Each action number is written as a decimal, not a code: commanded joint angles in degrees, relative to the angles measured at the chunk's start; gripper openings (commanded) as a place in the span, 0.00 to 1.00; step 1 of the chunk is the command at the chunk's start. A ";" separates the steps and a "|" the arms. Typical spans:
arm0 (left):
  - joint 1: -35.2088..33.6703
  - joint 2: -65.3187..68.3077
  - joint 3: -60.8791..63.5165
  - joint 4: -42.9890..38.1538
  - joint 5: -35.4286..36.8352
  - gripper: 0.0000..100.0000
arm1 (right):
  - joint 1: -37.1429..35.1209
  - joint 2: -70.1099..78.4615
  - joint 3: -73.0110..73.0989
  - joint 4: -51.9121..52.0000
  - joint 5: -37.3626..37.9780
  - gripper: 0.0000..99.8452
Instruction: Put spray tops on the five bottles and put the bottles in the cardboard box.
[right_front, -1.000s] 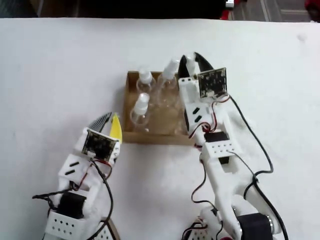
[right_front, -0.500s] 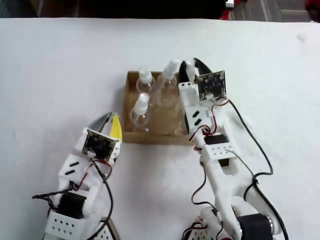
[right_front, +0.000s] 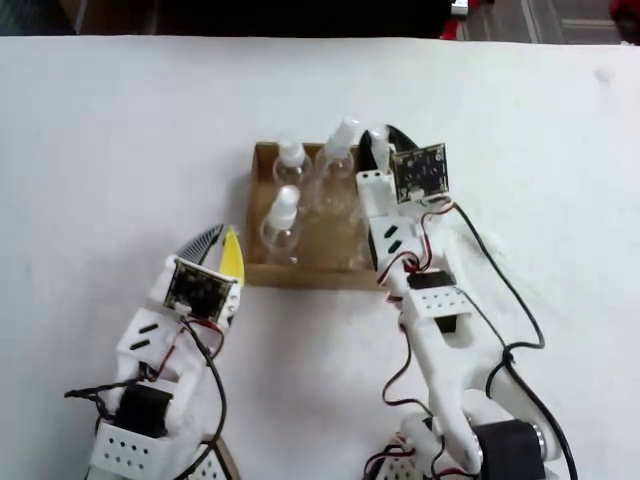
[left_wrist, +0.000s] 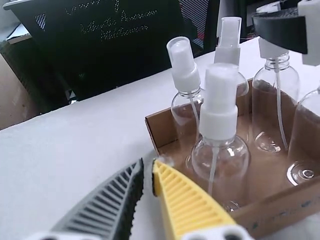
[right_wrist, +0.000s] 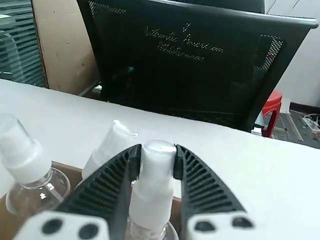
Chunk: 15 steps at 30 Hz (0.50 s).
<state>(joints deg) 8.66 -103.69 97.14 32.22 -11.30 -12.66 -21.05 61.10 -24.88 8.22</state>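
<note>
The cardboard box (right_front: 262, 190) sits mid-table and holds several clear bottles with white spray tops (right_front: 291, 153). My right gripper (right_front: 381, 138) is over the box's far right corner, shut on the spray top (right_wrist: 156, 172) of a bottle standing there; the black fingers (right_wrist: 116, 175) press both sides of it. In the left wrist view that bottle (left_wrist: 272, 100) stands in the box (left_wrist: 165, 127) under the black gripper (left_wrist: 280, 27). My left gripper (right_front: 222, 238) rests on the table by the box's near left corner, its grey and yellow fingers (left_wrist: 172, 192) shut on nothing, just short of the nearest bottle (left_wrist: 220, 150).
White table (right_front: 120, 130) spreads all around the box, with free room to the left and right. A black mesh chair (right_wrist: 200, 65) stands beyond the far table edge. The right arm's body (right_front: 440, 320) runs along the box's right side.
The right gripper's fingers, already shut on the spray top a second ago, have kept hold of it and drawn back slightly. The left arm has not moved.
</note>
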 joint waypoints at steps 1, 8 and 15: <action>0.75 -1.01 -0.18 -1.05 -0.70 0.03 | 0.57 2.59 -1.14 -1.36 -0.44 0.02; 0.75 -1.01 -0.18 -1.05 -0.70 0.03 | 0.57 3.47 -2.02 -1.36 -0.26 0.02; 0.75 -1.01 -0.18 -1.14 -0.70 0.03 | 0.48 3.47 -1.76 -1.27 -0.62 0.18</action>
<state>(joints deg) 8.66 -103.69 97.14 32.22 -11.30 -12.75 -17.80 60.40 -25.67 8.04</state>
